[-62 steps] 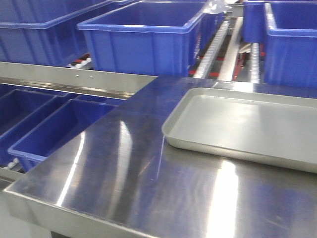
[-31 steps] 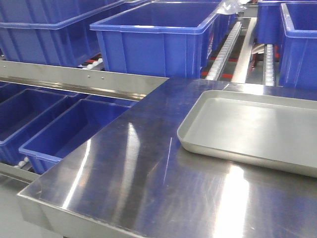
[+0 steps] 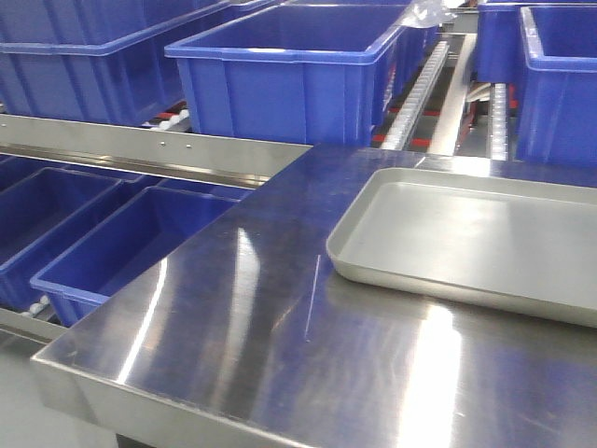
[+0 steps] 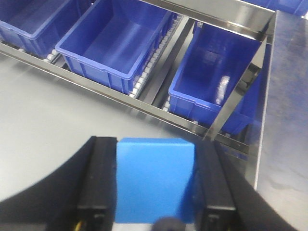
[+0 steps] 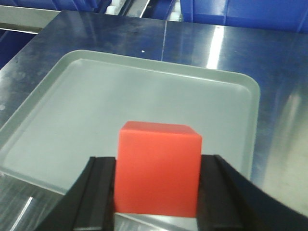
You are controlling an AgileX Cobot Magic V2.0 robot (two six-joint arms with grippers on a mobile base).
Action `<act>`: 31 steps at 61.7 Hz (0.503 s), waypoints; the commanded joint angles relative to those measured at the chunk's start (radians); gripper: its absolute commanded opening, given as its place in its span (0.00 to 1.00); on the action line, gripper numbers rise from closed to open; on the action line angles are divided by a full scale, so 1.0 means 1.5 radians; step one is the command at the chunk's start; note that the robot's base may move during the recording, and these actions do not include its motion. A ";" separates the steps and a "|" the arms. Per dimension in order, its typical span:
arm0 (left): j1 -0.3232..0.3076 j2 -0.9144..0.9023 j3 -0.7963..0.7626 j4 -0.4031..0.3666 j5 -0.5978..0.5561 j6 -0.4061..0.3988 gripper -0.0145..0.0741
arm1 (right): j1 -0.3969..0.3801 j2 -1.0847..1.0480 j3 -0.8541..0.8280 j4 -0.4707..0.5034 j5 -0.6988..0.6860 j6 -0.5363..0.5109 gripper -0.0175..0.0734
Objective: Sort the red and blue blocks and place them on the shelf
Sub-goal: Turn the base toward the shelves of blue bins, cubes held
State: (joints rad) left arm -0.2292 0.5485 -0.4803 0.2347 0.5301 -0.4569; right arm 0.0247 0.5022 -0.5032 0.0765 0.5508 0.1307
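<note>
Plainly, left jaws grip the blue block point(image 4: 155, 180), right jaws the red block point(image 5: 158, 167); jaw bases are cropped.

The tray point(image 3: 466, 233) runs off the front view's right edge, the blue block point(image 4: 154, 178) ends just above the left wrist view's bottom edge behind a blurred dark lump point(image 4: 166, 224), and the red block point(image 5: 158, 166) hides part of the tray's near rim.

The polished steel tabletop point(image 3: 233, 317) is mirror-glossy, the shallow grey metal tray point(image 3: 466, 233) a duller satin. Dark-blue plastic bins point(image 3: 280, 89) look smooth, shiny; small red cube point(image 5: 158, 168) and light-blue cube point(image 4: 155, 180) matt.
</note>
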 commanded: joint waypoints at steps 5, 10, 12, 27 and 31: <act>0.000 -0.001 -0.020 0.006 -0.054 -0.004 0.30 | 0.000 0.005 -0.021 -0.005 -0.051 -0.001 0.25; 0.000 -0.001 -0.020 0.006 -0.054 -0.004 0.30 | 0.000 0.005 -0.021 -0.005 -0.051 -0.001 0.25; 0.000 -0.001 -0.020 0.006 -0.054 -0.004 0.30 | 0.000 0.005 -0.021 -0.005 -0.051 -0.001 0.25; 0.000 -0.001 -0.020 0.006 -0.054 -0.004 0.30 | 0.000 0.005 -0.021 -0.005 -0.051 -0.001 0.25; 0.000 -0.001 -0.020 0.006 -0.054 -0.004 0.30 | 0.000 0.005 -0.021 -0.005 -0.051 -0.001 0.25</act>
State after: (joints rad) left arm -0.2292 0.5485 -0.4803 0.2347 0.5301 -0.4569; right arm 0.0247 0.5022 -0.5032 0.0765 0.5508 0.1307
